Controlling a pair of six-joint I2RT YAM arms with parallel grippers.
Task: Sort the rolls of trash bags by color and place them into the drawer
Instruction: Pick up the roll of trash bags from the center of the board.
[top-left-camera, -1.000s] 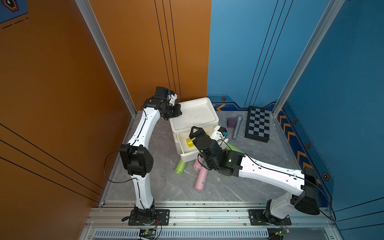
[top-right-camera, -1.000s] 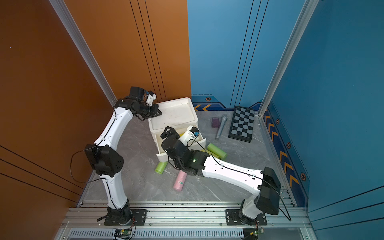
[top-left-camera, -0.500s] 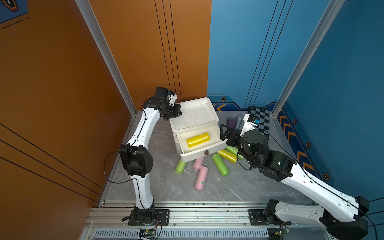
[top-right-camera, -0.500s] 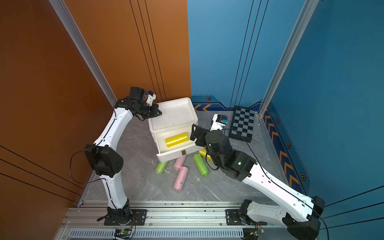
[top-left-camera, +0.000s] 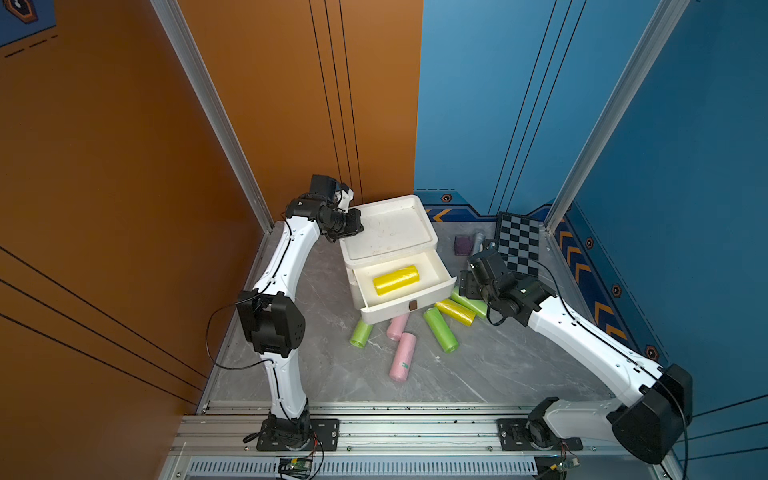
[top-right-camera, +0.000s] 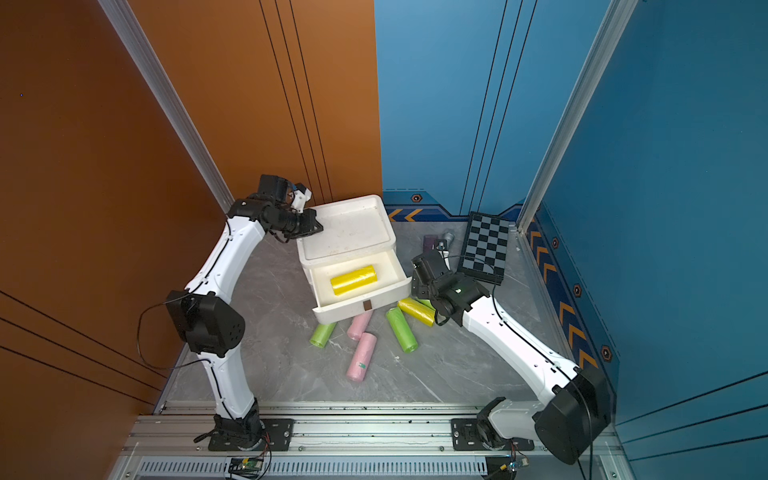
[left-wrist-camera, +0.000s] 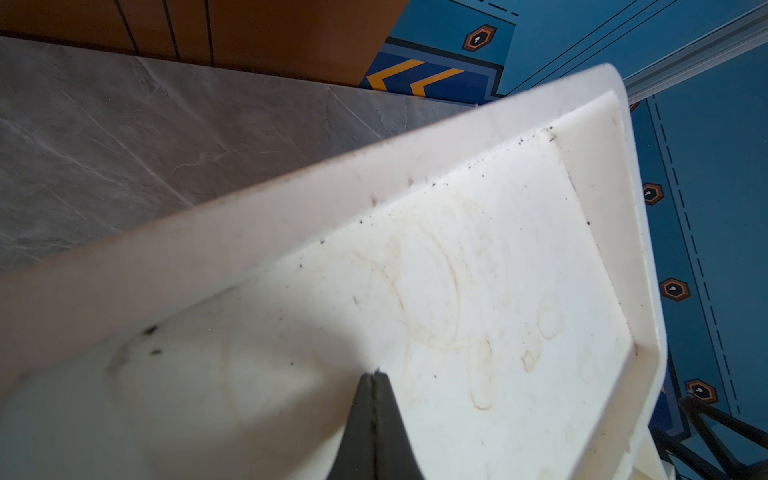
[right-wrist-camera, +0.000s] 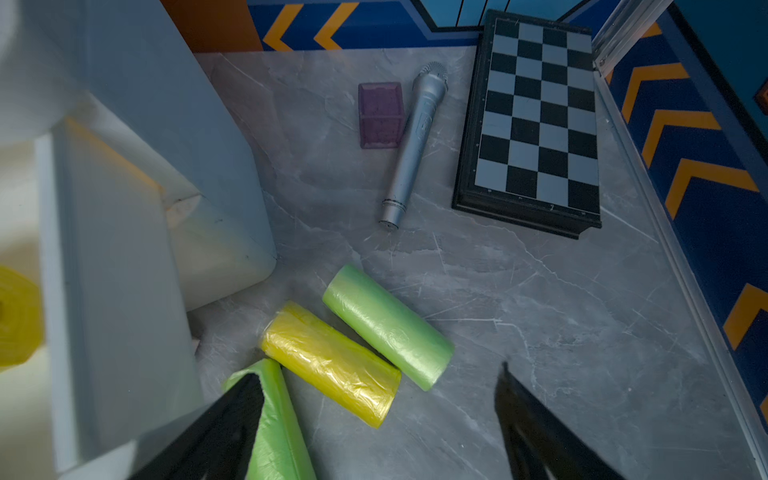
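Note:
The drawer (top-left-camera: 386, 228) is a white cabinet whose top drawer is pulled out, and one yellow roll (top-left-camera: 395, 279) lies inside it. On the floor in front lie several rolls: green (top-left-camera: 360, 333), two pink (top-left-camera: 402, 356), green (top-left-camera: 440, 329), yellow (top-left-camera: 455, 311) and green (top-left-camera: 469, 301). My left gripper (left-wrist-camera: 376, 374) is shut and empty, its tips over the cabinet's stained top tray (left-wrist-camera: 457, 270) near its back left corner. My right gripper (right-wrist-camera: 380, 372) is open and empty beside the drawer's right end, above the yellow roll (right-wrist-camera: 332, 361) and two green rolls (right-wrist-camera: 386, 324).
A chequered board (right-wrist-camera: 536, 120), a grey microphone-like stick (right-wrist-camera: 415, 141) and a purple cube (right-wrist-camera: 380, 114) lie at the back right. Walls close in behind and on both sides. The pulled-out drawer front (top-left-camera: 409, 305) overhangs the rolls.
My right arm has swung from over the open drawer out to its right side and down toward the floor rolls, leaving the yellow roll in the drawer. The left arm has not moved.

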